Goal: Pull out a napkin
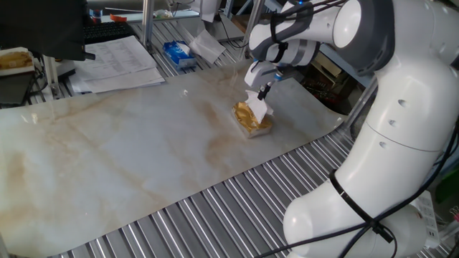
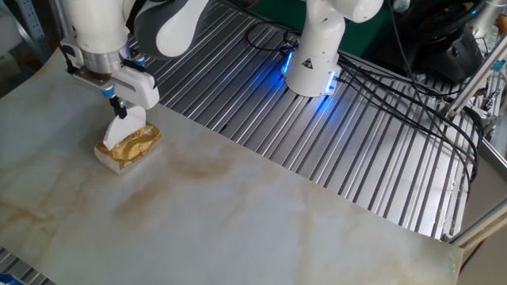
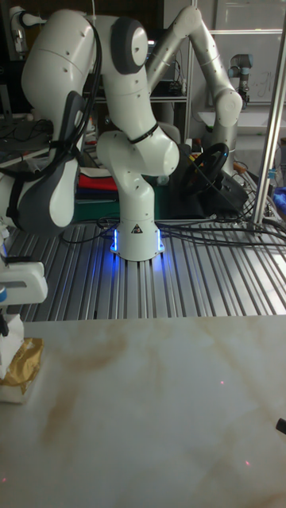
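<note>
One pack (image 2: 127, 146) sits on the marble table (image 2: 238, 214), and the napkin (image 2: 123, 127) rises from its top in a white peak, partly drawn out but with its lower end still inside. Above it the gripper (image 2: 119, 108) is pinched onto the napkin's tip. Judging by this, the pull is underway; lifting it fully free remains. Farther off lie printed papers (image 1: 118, 61).

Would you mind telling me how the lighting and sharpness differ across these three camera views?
One fixed view: even, soft light, with the napkin slightly washed out. The other fixed view: a blue glow at the robot base spills onto the slats; the gripper looks crisp. Tall fixed view: dimmer and softer, the same blue glow, and the pack sits at the left edge.
</note>
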`<state>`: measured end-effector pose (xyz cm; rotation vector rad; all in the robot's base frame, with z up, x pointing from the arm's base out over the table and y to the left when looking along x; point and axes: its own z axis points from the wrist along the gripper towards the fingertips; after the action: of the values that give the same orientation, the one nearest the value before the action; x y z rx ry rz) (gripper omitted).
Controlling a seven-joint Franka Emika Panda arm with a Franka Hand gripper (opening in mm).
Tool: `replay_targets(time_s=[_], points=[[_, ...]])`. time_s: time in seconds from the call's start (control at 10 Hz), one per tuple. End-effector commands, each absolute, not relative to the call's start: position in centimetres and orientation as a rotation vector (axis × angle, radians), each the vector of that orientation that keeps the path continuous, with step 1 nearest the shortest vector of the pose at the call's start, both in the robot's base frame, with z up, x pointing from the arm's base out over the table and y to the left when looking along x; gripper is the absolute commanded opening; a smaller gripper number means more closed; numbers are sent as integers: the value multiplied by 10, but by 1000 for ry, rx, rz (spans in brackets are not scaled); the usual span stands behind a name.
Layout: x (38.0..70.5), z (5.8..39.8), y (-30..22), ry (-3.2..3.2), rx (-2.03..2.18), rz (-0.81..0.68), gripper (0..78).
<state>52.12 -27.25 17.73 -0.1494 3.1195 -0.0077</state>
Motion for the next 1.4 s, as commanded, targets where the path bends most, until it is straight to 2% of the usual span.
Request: replay_targets(time_s=[0.1, 1.4], points=[[524, 192, -270, 3125, -141, -11, 12], [527, 232, -265, 3133, -93, 0, 12]])
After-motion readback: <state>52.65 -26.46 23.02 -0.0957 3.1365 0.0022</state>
